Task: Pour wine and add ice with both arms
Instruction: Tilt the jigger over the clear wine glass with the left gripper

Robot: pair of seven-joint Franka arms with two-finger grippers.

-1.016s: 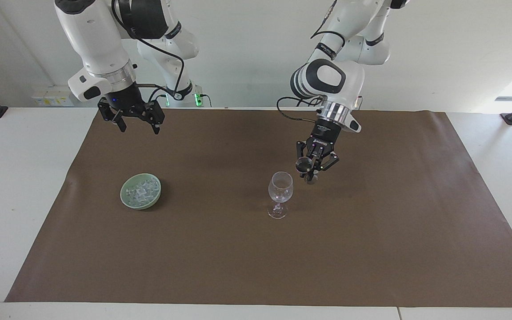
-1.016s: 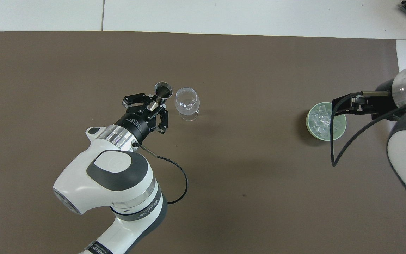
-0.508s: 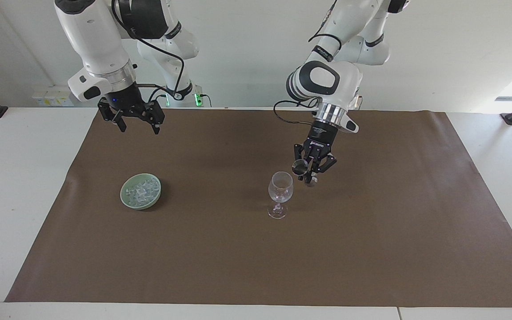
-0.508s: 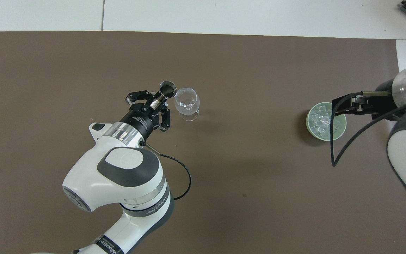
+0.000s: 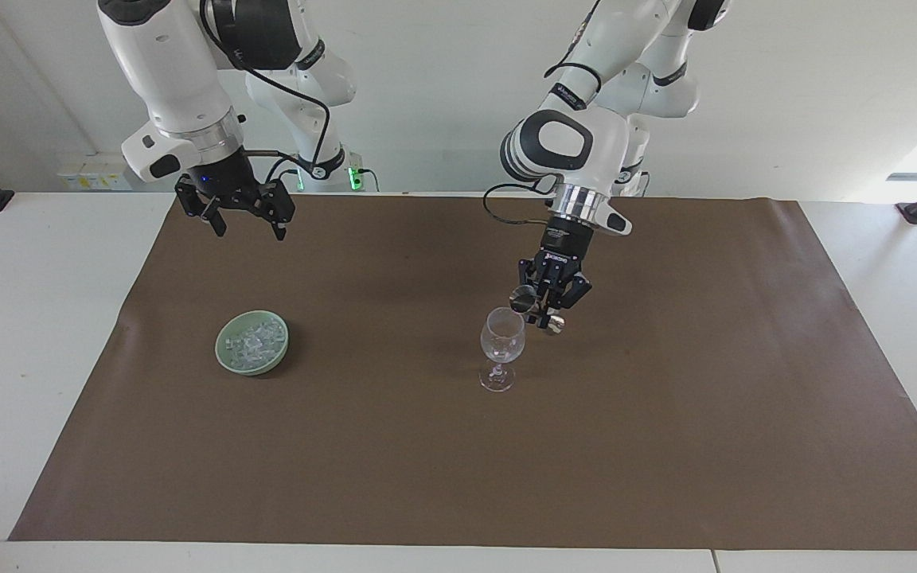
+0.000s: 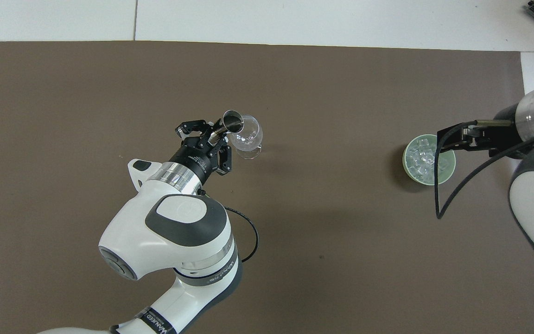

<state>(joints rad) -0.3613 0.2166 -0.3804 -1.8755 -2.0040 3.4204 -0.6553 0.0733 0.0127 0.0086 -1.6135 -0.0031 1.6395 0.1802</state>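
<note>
A clear wine glass (image 5: 502, 338) (image 6: 248, 137) stands upright in the middle of the brown mat. My left gripper (image 5: 542, 306) (image 6: 211, 137) is shut on a small metal jigger (image 5: 520, 299) (image 6: 233, 121), tilted with its mouth at the glass's rim. The wine is not visible in either view. Ice (image 5: 251, 341) (image 6: 422, 157) fills a green bowl (image 5: 224, 354) (image 6: 450, 169) toward the right arm's end of the table. My right gripper (image 5: 250, 232) (image 6: 464, 138) hangs open and empty over the mat beside the bowl.
The brown mat (image 5: 458, 477) (image 6: 295, 260) covers most of the white table (image 5: 29, 318). A black cable (image 6: 438, 199) loops down from the right wrist close to the bowl.
My left gripper has carried the jigger toward the wine glass and tipped its mouth to the rim. The right arm, the bowl and the glass have not moved.
</note>
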